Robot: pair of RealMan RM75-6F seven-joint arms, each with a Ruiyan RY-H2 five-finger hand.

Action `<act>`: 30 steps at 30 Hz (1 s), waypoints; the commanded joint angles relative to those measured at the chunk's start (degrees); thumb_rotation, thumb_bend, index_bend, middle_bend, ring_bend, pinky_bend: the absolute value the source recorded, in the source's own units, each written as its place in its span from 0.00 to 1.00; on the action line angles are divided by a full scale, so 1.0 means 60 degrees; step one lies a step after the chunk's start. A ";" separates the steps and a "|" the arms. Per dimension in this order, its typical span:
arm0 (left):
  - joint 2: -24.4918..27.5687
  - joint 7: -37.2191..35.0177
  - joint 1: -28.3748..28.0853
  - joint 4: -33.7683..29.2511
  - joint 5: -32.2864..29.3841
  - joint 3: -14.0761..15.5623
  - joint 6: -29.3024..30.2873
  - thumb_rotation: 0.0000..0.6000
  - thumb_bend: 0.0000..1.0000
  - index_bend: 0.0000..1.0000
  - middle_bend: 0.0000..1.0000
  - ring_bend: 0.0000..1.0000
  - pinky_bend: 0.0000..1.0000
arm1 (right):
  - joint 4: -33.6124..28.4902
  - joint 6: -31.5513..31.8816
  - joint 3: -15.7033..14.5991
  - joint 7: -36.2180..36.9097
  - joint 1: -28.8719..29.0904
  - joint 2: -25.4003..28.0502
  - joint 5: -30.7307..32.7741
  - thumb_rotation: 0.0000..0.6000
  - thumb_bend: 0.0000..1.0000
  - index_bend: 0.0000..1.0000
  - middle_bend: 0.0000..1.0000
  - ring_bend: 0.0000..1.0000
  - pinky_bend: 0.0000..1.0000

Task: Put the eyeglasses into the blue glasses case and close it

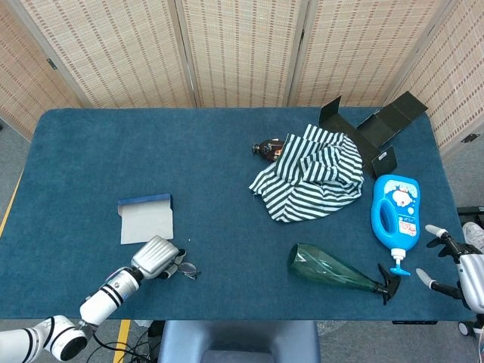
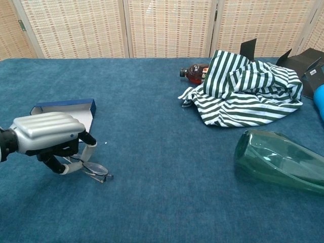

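The eyeglasses (image 2: 94, 169) lie low over the blue table near its front left; in the head view the eyeglasses (image 1: 186, 268) show just right of my left hand (image 1: 155, 257). My left hand (image 2: 48, 135) is curled over their left end, with thumb and fingers pinching the frame. The blue glasses case (image 1: 145, 218) lies open behind the hand, its pale inside up; in the chest view the case (image 2: 66, 108) is just beyond the hand. My right hand (image 1: 448, 265) hangs at the table's front right edge, fingers apart and holding nothing.
A striped cloth (image 1: 310, 172) lies right of centre, with a brown bottle (image 1: 266, 149) at its left edge. A green spray bottle (image 1: 333, 269) lies on its side at the front right. A blue detergent bottle (image 1: 395, 211) and black folded boxes (image 1: 378, 130) sit at the right.
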 commanded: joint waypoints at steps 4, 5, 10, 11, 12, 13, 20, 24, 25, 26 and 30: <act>0.0219 -0.0383 0.0153 0.0081 -0.0466 -0.0432 0.0286 1.00 0.50 0.64 1.00 0.95 0.99 | -0.0004 -0.0040 0.0014 -0.0002 0.0027 0.0001 0.0019 1.00 0.20 0.18 0.41 0.51 0.42; 0.0241 -0.0443 0.0166 0.0108 -0.0556 -0.0509 0.0316 1.00 0.50 0.64 1.00 0.95 0.99 | 0.0002 -0.0045 0.0017 0.0003 0.0030 -0.0002 0.0026 1.00 0.20 0.18 0.41 0.51 0.42; 0.0182 -0.0556 0.0229 0.0420 -0.1150 -0.0937 0.0469 1.00 0.50 0.65 1.00 0.95 0.99 | 0.0025 -0.0073 0.0016 0.0014 0.0044 -0.0025 0.0037 1.00 0.20 0.18 0.41 0.51 0.42; 0.0135 -0.0566 0.0231 0.0517 -0.1270 -0.1014 0.0479 1.00 0.50 0.65 1.00 0.95 0.99 | 0.0029 -0.0074 0.0014 0.0020 0.0040 -0.0026 0.0042 1.00 0.20 0.18 0.41 0.51 0.42; 0.0078 -0.0569 0.0228 0.0635 -0.1384 -0.1082 0.0478 1.00 0.50 0.65 1.00 0.95 0.99 | 0.0034 -0.0073 0.0012 0.0024 0.0036 -0.0024 0.0047 1.00 0.20 0.18 0.41 0.51 0.42; 0.0004 -0.0549 0.0212 0.0815 -0.1513 -0.1150 0.0451 1.00 0.50 0.65 1.00 0.95 0.99 | 0.0038 -0.0066 0.0012 0.0027 0.0030 -0.0020 0.0052 1.00 0.20 0.18 0.41 0.51 0.42; -0.0640 -0.0550 0.0103 0.2170 -0.1845 -0.1354 0.0332 1.00 0.50 0.64 1.00 0.95 0.99 | 0.0030 -0.0014 -0.0003 0.0027 -0.0024 0.0002 0.0073 1.00 0.20 0.18 0.41 0.51 0.42; -0.1037 -0.0745 0.0025 0.2913 -0.2050 -0.1520 0.0192 1.00 0.50 0.64 1.00 0.95 0.99 | 0.0010 -0.0008 -0.0009 0.0005 -0.0033 0.0004 0.0068 1.00 0.20 0.18 0.41 0.51 0.42; -0.1168 -0.0737 -0.0003 0.3165 -0.2084 -0.1568 0.0199 1.00 0.50 0.64 1.00 0.95 0.99 | 0.0004 -0.0006 -0.0010 -0.0002 -0.0033 0.0007 0.0061 1.00 0.20 0.18 0.41 0.51 0.42; -0.1256 -0.0715 -0.0020 0.3338 -0.2117 -0.1593 0.0194 1.00 0.50 0.63 1.00 0.95 0.99 | -0.0002 0.0000 -0.0013 -0.0009 -0.0036 0.0011 0.0055 1.00 0.20 0.18 0.41 0.51 0.42; -0.1508 -0.0638 -0.0043 0.3831 -0.2263 -0.1682 0.0176 1.00 0.50 0.59 1.00 0.95 0.99 | -0.0017 0.0029 -0.0005 -0.0021 -0.0067 0.0034 0.0092 1.00 0.20 0.18 0.41 0.51 0.42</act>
